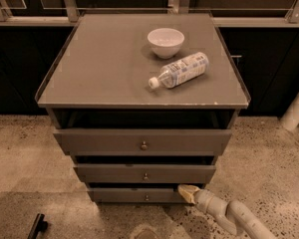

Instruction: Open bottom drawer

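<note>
Robotics lab: jaws at bottom drawer [119, 195], speckled floor [20, 153].

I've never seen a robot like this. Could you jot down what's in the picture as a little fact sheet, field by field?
furniture: grey-brown cabinet with three drawers
on top: white bowl; plastic bottle lying on its side, just in front of the bowl
bottom drawer: slimmest front, tiny round knob in the middle
hand: low down, at the right end of the bottom drawer's upper edge, well right of the knob
arm: runs off to the lower right corner
floor: speckled, stone-like
</note>
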`<state>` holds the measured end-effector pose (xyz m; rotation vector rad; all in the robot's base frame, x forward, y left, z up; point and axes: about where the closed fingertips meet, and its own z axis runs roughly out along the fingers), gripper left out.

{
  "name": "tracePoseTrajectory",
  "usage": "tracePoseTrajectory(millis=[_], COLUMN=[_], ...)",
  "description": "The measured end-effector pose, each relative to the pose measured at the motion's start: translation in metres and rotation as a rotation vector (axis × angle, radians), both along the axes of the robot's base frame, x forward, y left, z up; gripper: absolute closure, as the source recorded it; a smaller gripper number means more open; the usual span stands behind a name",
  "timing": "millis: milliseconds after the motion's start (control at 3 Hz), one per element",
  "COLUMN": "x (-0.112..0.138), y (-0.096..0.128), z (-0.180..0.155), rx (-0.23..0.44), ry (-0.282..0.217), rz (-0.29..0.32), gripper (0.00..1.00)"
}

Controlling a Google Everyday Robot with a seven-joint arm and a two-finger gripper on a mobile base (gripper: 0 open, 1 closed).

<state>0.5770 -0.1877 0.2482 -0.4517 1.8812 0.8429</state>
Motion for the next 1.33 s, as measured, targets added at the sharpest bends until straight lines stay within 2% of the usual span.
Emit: tracePoseTrajectory(millis=[333, 667, 1333], x=[0.023, 0.04, 0.049], y=[0.002, 0.009, 0.023], z=[-0.007, -0.02, -0.046], rx=[-0.004, -0.016, -0.065], ry=[-0.007, 0.012, 0.093], rz=[-0.015, -0.023, -0.038], gripper=[1.0, 1.0, 1.0])
